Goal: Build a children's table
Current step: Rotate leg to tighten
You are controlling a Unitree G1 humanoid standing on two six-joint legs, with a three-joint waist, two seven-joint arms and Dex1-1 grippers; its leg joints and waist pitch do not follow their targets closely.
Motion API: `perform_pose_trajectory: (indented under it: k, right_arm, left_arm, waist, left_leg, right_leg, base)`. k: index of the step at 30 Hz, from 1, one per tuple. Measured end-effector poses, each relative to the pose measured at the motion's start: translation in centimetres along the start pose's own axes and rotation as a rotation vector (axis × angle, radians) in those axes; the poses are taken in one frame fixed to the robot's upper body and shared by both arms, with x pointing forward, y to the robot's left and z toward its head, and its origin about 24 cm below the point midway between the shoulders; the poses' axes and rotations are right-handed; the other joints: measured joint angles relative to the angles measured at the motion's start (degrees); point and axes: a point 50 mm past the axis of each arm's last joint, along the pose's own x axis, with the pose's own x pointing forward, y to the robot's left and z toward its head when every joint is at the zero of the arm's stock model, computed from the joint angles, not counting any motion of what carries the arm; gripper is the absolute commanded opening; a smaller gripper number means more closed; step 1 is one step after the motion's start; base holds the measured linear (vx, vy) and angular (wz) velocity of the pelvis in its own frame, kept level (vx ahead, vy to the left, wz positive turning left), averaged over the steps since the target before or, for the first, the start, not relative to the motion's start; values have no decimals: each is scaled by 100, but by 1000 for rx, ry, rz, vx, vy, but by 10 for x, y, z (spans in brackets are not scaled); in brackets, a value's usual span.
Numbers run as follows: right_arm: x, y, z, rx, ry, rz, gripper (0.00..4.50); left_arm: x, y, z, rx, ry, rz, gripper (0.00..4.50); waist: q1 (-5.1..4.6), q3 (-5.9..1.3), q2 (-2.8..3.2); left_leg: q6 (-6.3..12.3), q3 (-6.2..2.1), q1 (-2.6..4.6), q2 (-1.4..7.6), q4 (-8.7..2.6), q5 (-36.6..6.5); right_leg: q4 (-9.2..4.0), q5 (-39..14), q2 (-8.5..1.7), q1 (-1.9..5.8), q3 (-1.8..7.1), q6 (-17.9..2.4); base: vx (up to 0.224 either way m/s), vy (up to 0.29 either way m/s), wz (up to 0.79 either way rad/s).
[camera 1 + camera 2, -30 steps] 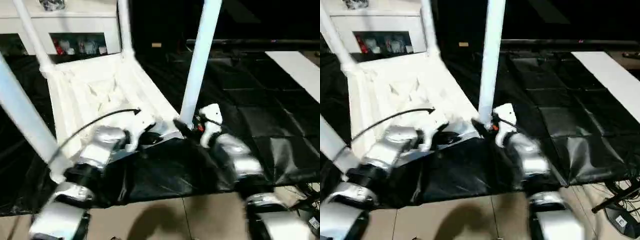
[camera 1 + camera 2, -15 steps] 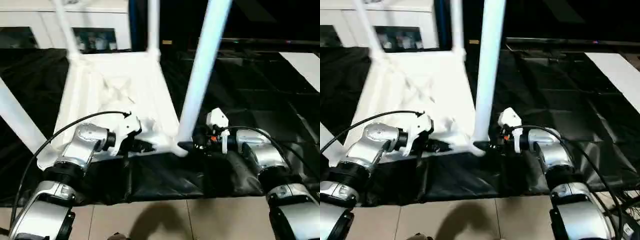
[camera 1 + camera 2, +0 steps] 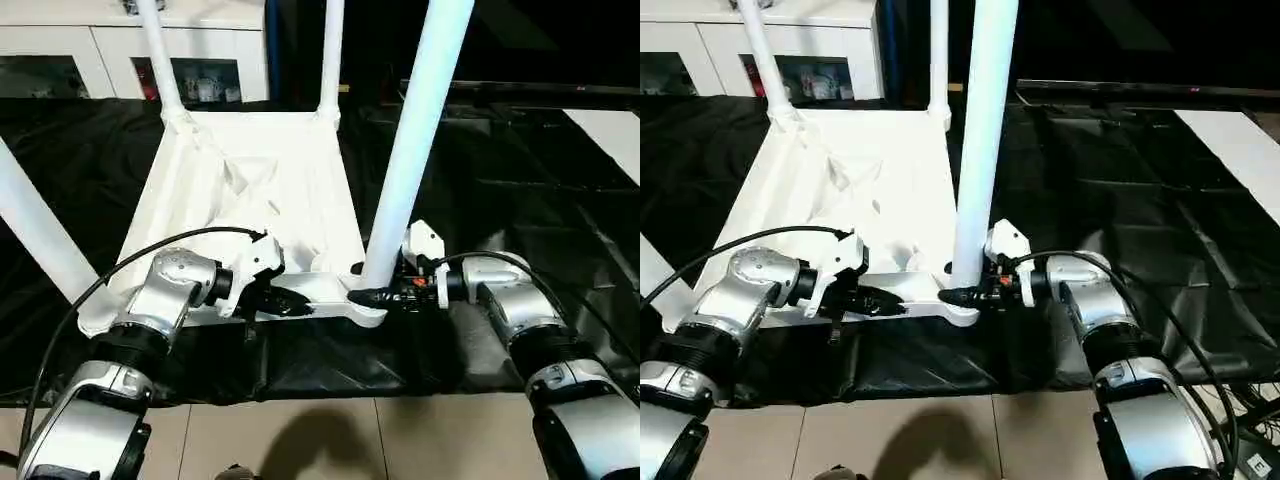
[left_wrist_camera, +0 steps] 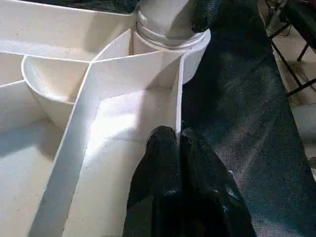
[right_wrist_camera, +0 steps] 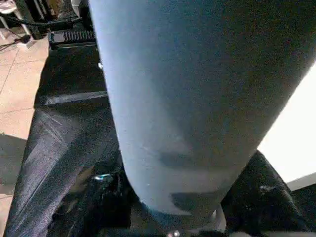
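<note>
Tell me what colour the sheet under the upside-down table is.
Black, slightly shiny sheet beneath the white table; it shows best in the right eye view.

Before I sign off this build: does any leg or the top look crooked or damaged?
Nothing stands out. The tabletop lies upside down on the black mat, all four legs seated upright in its corner sockets, with no cracks visible.

The work table was seen covered by a black sheet (image 3: 520,200). On the sheet the upturned white tabletop (image 3: 250,210) was laid, and a flat white board (image 3: 612,138) was laid well apart.
</note>
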Motion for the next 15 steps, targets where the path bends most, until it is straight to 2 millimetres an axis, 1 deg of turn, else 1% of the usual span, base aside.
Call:
perform_pose_trajectory:
  k: [4, 6, 8, 9, 10, 12, 13, 15]
  right_arm:
    - [-1, 1, -3, 31, 0, -21, 198]
    - [-1, 2, -6, 39, -1, -63, 198]
    - [0, 1, -11, 62, -19, -149, 197]
    - [4, 0, -15, 97, -41, -252, 197]
    - [7, -1, -17, 121, -58, -321, 197]
    - [15, -6, -19, 169, -97, -488, 196]
    - [19, -7, -19, 197, -116, -559, 196]
    - [29, -10, -19, 255, -143, -709, 196]
  left_arm:
    - [7, 1, 1, -13, -7, 22, 0]
    - [10, 1, 0, -18, -4, 40, 0]
    - [16, 2, 0, -25, 0, 80, 0]
    - [21, 4, 1, -46, -1, 130, 0]
    - [24, 5, 1, -60, -4, 160, 0]
    - [32, 7, 5, -95, -13, 230, 0]
    - [37, 8, 6, -110, -17, 258, 0]
    - [44, 10, 9, -133, -20, 317, 0]
  waist:
    - [46, -4, 12]
    - [39, -5, 12]
    - [21, -6, 5]
    - [-11, -12, -6]
    - [-48, -15, -9]
    - [-128, -21, -4]
    - [-148, -25, 5]
    - [-226, -33, 20]
  left_leg:
    - [0, 0, 17, -4, 1, 0]
    - [0, -2, 33, -6, 3, 1]
    - [-2, -7, 88, -8, 1, 0]
    - [-3, -14, 118, -16, -6, -1]
    - [-3, -22, 125, -22, -4, -1]
    - [-3, -27, 125, -34, -7, -1]
    - [-2, -28, 123, -34, -12, -1]
    - [-2, -41, 117, -36, -31, -1]
  right_leg:
    - [1, -1, -7, 20, 0, 1]
    - [0, -1, -7, 39, 4, 2]
    - [-3, -10, -8, 83, 13, 16]
    - [-5, -35, -9, 108, 26, 58]
    - [-6, -41, -11, 111, 31, 67]
    - [-25, -44, -12, 106, 42, 72]
    - [-42, -44, -11, 107, 41, 72]
    - [-100, -44, -10, 110, 20, 72]
  base:
    - [0, 0, 0]
    - [0, 0, 0]
    - [0, 0, 0]
    - [0, 0, 0]
    - [0, 0, 0]
    - [0, 0, 0]
    - [0, 0, 0]
    - [0, 0, 0]
